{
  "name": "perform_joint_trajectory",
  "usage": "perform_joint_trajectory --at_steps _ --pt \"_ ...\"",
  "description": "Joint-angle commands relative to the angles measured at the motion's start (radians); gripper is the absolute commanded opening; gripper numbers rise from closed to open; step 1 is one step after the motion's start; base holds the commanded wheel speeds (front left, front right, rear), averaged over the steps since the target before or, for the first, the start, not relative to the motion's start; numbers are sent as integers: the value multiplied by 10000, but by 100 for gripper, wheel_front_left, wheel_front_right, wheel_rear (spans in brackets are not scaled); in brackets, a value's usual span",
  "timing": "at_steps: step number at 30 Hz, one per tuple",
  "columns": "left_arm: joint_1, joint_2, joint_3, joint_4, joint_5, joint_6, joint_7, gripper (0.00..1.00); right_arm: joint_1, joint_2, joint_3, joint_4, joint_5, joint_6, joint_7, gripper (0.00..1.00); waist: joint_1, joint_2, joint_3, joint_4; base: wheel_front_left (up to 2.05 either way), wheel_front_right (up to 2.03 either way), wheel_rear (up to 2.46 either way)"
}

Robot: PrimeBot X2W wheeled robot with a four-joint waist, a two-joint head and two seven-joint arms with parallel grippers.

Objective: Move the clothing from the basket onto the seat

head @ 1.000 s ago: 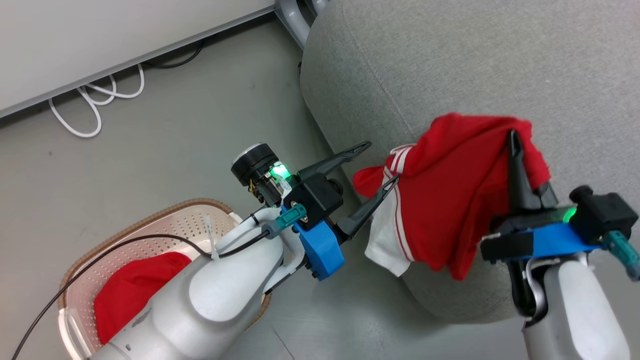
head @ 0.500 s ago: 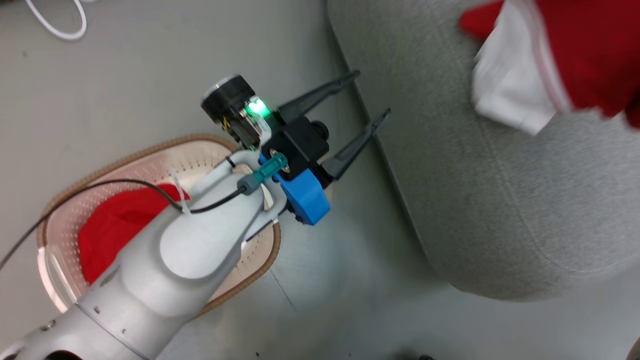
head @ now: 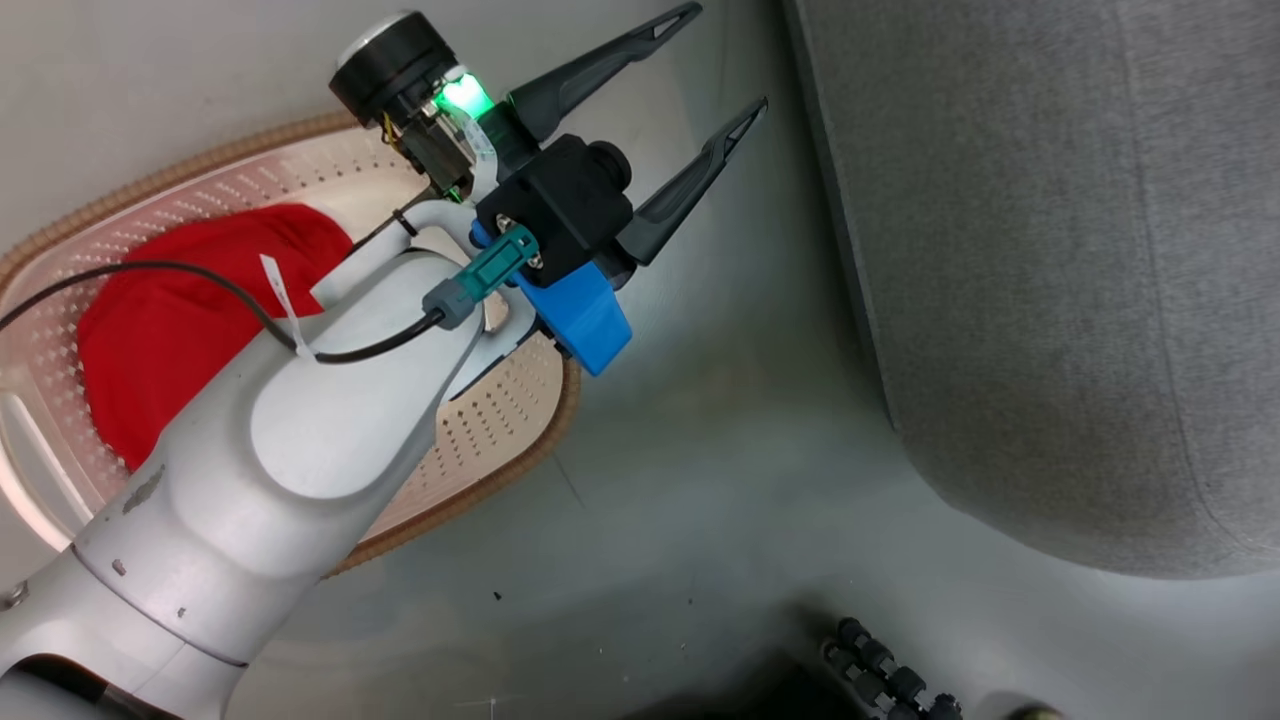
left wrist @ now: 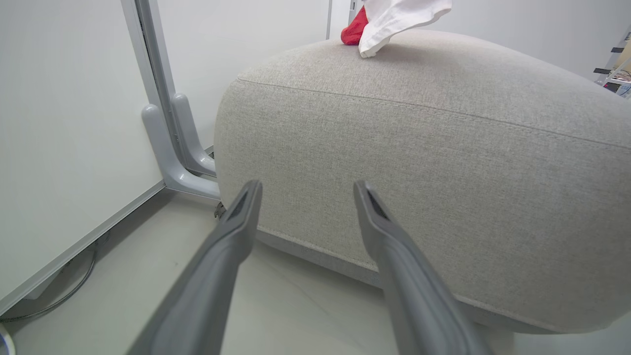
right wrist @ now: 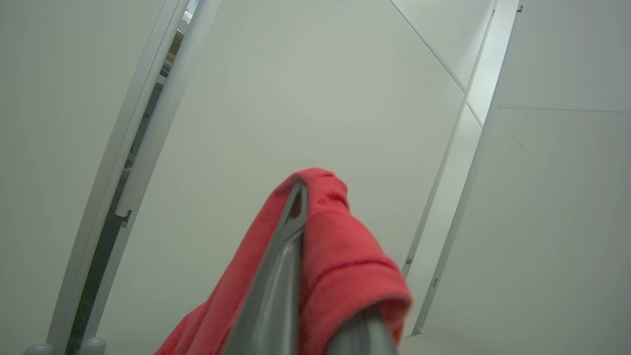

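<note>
We've got one red garment [head: 180,320] crumpled in the cream basket [head: 490,420], and the red-white garment [left wrist: 394,19] dangling at the top of the grey sofa [left wrist: 443,148].

- Bare floor [head: 720,480] between the basket [head: 490,420] and the seat [head: 1050,300] leaves room to pass.
- The seat's big side stands just ahead of the left gripper [left wrist: 306,187] (fingers wide apart).
- The left arm [head: 300,430] covers part of the basket.

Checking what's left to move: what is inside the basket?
A red garment lies in the basket. The left arm covers part of its bottom, so anything beneath the arm or garment is hidden.
</note>
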Motion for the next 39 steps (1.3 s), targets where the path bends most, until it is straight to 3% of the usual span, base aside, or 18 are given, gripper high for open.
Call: perform_joint_trajectory --at_steps 1,9,24,26,32,39 --pt "-108 83 27 -81 62 7 26 100 -120 -2 -43 157 22 -3 -2 0 -2 0 313 101 0 0 0" --pt "-183 137 -98 -284 33 30 16 100 141 351 -92 1955 -368 -3 -2 0 -2 0 637 322 0 0 0" --pt "-133 283 -216 -262 -95 134 6 100 498 1806 -223 4168 -1459 -3 -2 0 -2 0 450 361 0 0 0" --pt "-65 284 -233 -244 -109 163 -2 100 678 1951 -289 4059 -1554 -3 -2 99 -2 0 324 333 0 0 0" --pt "301 160 -198 -159 -267 278 -62 100 1962 2426 -281 3233 -1640 -3 -2 100 -2 0 -434 255 0 0 0" --pt "1163 -63 273 -149 -639 567 -123 100 3882 2522 141 2193 -1444 -3 -2 100 -2 0 -1921 390 0 0 0"
